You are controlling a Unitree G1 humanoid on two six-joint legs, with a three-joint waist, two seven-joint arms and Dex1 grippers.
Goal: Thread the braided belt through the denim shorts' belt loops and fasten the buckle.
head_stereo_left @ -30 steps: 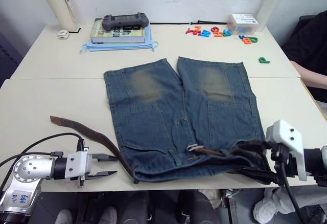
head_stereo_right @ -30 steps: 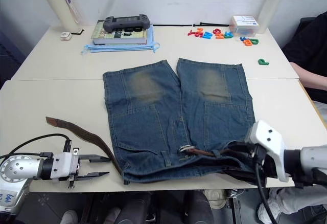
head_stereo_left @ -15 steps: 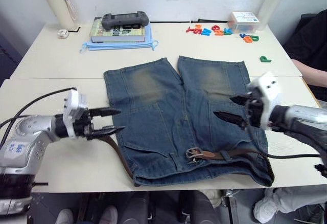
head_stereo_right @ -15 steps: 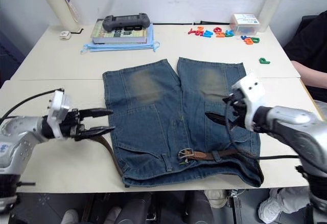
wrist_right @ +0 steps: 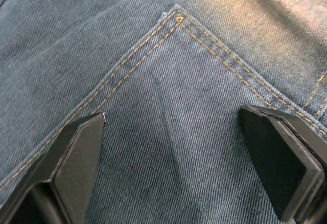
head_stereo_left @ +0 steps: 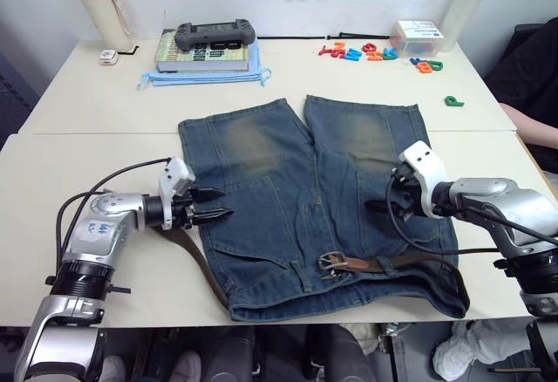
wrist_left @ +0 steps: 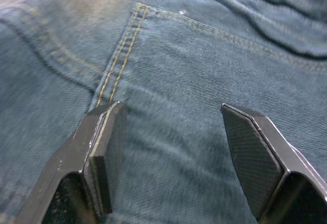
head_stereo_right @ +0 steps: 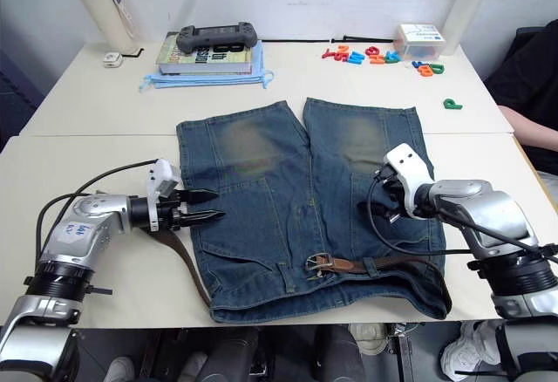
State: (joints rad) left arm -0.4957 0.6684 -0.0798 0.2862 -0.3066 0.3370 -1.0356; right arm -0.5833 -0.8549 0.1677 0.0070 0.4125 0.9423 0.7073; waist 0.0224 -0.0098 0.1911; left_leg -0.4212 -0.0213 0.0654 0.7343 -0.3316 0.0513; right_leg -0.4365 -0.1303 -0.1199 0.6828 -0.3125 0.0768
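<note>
The left gripper (head_stereo_left: 214, 206) is being held partly open over the denim shorts (head_stereo_left: 288, 181), left edge. The braided belt (head_stereo_left: 384, 264) is lying along the waistband, buckle (head_stereo_left: 330, 261) mid-waist. The right gripper (wrist_left: 168, 147), open wider, is being hovered right. Probably the denim should be grabbed first.

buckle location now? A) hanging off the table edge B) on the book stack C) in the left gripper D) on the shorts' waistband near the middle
D: the buckle lies on the waistband of the denim shorts, near the middle, with the braided belt running from it toward the robot's right; both grippers are open over the denim.
</note>
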